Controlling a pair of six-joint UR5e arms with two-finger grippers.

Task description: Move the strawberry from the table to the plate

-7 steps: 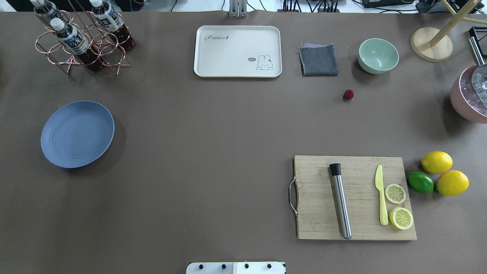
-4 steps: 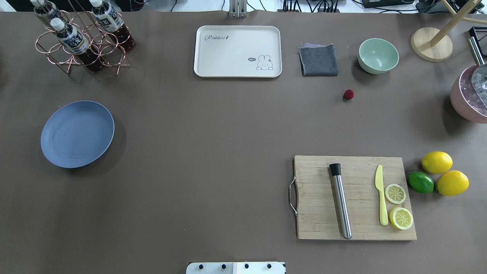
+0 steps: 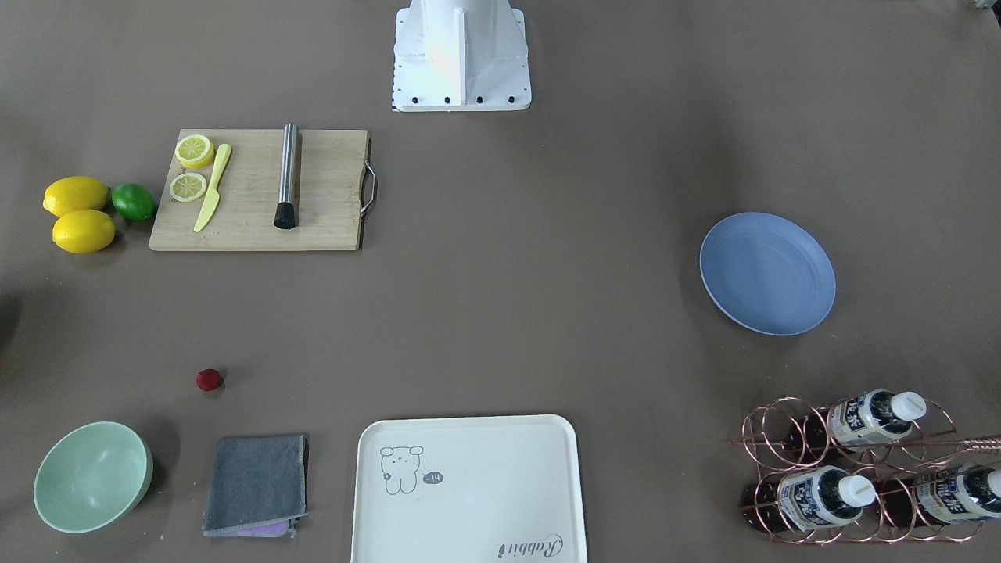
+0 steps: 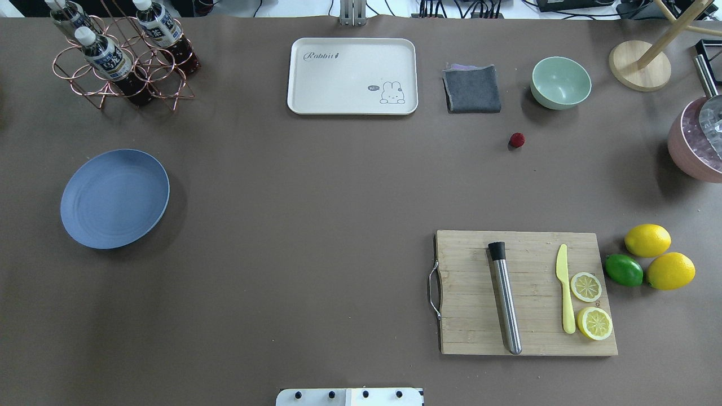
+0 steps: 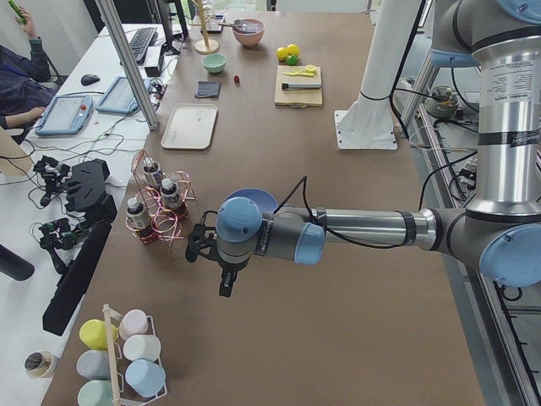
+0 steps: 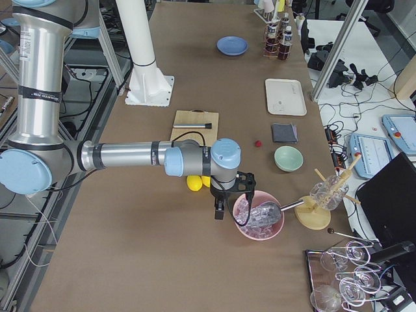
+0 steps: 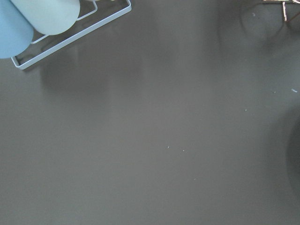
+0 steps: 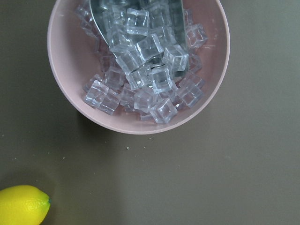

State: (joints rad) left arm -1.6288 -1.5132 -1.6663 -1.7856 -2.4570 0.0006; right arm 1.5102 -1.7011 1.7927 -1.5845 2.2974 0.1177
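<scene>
nothing has a grip on the strawberry (image 4: 516,140) yet. it sits alone on the table (image 4: 316,186) on the robot's right side, just in front of the mint-green bowl (image 4: 560,82) and the folded grey cloth (image 4: 472,88), touching neither. the plate (image 4: 114,198) lies bare far over on the robot's left, so the berry will need a long carry across the table. my guess is that the right arm is the one to fetch it, being on that side.

both arms are on the move out at the table ends, which is why the overhead and front views show no arm at all. the right gripper (image 6: 220,214) hangs pointing down beside the pink bowl (image 8: 70,84), and its wrist camera looks straight into the ice cubes, with a lemon (image 8: 23,205) at the corner. the left gripper (image 5: 225,288) hangs over bare table near the bottle rack (image 5: 156,207), well apart from anything the task needs.

whether either pincer is open or closed, i cannot tell. each shows only in a side view, small and dark, and neither wrist camera catches its own fingers. from the left end the plate is mostly hidden behind the left arm's wrist. the strawberry is a mere red speck at the far end there, too small to show how it lies. the pink bowl is cut off by the overhead frame's right edge.
</scene>
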